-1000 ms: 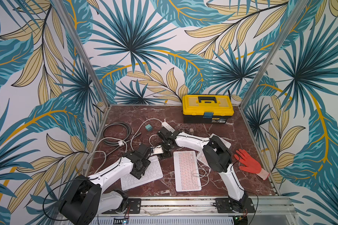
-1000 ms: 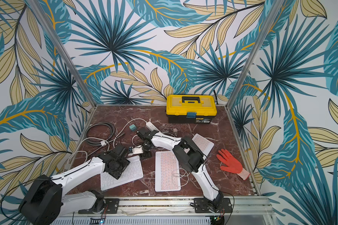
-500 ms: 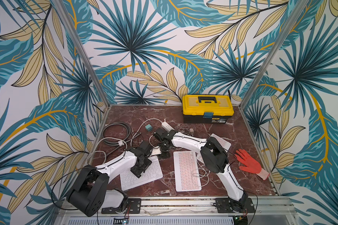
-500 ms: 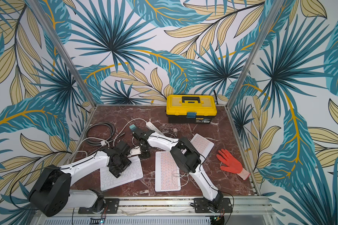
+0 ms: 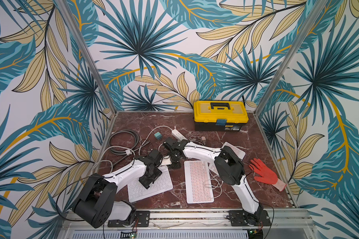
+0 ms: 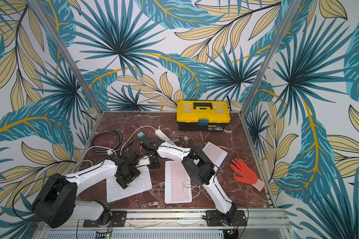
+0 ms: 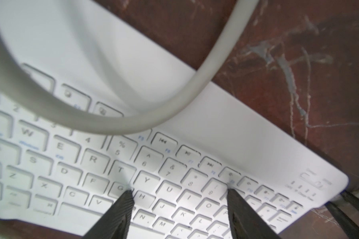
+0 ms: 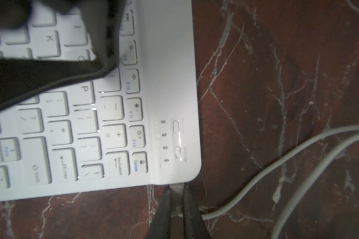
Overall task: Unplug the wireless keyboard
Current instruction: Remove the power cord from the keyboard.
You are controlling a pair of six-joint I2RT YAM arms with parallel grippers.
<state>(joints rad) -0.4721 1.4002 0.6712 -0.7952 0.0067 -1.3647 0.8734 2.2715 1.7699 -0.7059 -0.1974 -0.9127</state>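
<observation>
The left arm (image 5: 129,171) hides part of the keyboard (image 5: 153,187), lower left in both top views, long axis rising rightward. The left hand (image 7: 179,193) is spread; the right hand (image 8: 176,193) pinches its plug (image 8: 177,186).

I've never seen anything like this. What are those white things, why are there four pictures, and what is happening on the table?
Those are two robot arms mounted on a rail at the table's front edge, each ending in a pair of jaws. Two pictures look down from two overhead cameras. The two close-ups come from cameras on the arms' wrists.

On the marble top lie a white keyboard, a pink keyboard, another partly under an arm, a yellow toolbox, an orange glove, a power strip and coiled cables.

The left arm's jaws stand open, tips down on the white keyboard's keys. The right arm's jaws are shut on the plug at that keyboard's corner, and its grey cable trails away.
</observation>
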